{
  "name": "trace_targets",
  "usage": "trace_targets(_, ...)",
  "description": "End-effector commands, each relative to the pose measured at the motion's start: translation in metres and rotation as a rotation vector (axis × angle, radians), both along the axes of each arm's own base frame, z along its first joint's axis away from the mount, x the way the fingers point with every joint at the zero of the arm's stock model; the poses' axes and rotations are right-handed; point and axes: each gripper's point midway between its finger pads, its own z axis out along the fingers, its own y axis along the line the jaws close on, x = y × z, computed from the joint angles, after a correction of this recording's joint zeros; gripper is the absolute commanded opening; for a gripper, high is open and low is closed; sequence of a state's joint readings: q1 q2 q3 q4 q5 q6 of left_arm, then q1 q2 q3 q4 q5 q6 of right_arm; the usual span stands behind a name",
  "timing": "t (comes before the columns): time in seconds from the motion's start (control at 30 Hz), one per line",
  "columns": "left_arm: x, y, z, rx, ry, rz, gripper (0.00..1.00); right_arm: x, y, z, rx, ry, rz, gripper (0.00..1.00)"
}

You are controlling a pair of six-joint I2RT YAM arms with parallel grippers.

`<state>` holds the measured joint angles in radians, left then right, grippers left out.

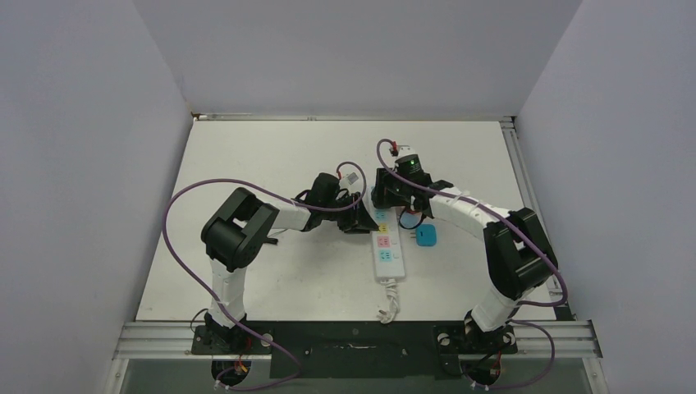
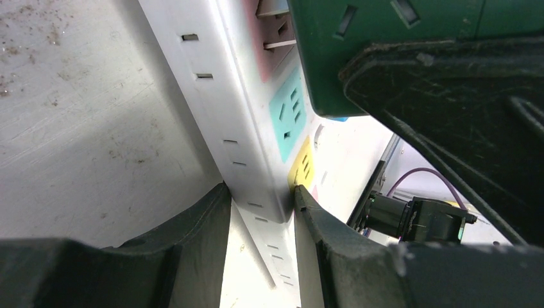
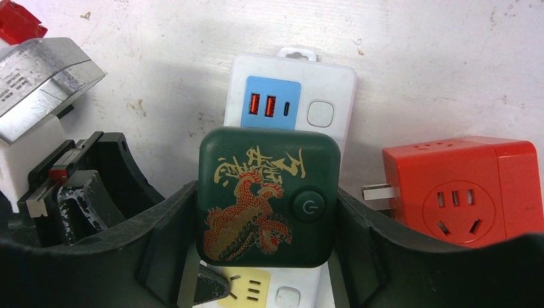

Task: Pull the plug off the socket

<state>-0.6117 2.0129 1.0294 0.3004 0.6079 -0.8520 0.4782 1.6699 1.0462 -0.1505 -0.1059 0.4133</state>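
**Step in hand: extraction.** The right gripper [image 3: 267, 215] is closed on the dark green plug [image 3: 268, 192], with one finger against each side face. The plug sits over the far half of the power strip [image 1: 387, 256], just near of the blue USB panel. The left gripper [image 2: 260, 210] is clamped on the strip's left edge, one finger on the top face by the yellow outlet and the other on the underside, and holds the strip steady. In the left wrist view, pale prongs appear to show between the plug's underside and the pink outlet [image 2: 256, 56]. The plug therefore looks partly withdrawn, not free.

**Next move.** Pull the plug straight up along its prongs, without twisting, while the strip is held steady.

**Pose.** Both forearms converge on the strip's far half, the left arm from the left and the right arm from the right, with elbows bent outward. A red cube adapter [image 3: 459, 192] lies just right of the strip.
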Motion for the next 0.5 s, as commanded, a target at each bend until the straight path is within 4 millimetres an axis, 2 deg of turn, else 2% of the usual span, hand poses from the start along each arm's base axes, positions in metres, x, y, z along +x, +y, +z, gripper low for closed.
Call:
trace_targets(0.0, 0.022, 0.038, -0.044, 0.171, -0.017, 0.104, 0.00, 0.011, -0.010, 0.043, 0.007, -0.133, 0.002, 0.05)
trace_targets(0.2, 0.024, 0.039, -0.043, 0.173, -0.022, 0.109, 0.00, 0.010, -0.027, 0.063, -0.044, -0.183, -0.047, 0.05)
trace_targets(0.33, 0.025, 0.040, -0.043, 0.181, -0.030, 0.107, 0.00, 0.009, -0.040, 0.071, -0.086, -0.208, -0.086, 0.05)
trace_targets(0.47, 0.026, 0.040, -0.042, 0.183, -0.034, 0.106, 0.00, 0.007, -0.044, 0.076, -0.093, -0.218, -0.099, 0.05)
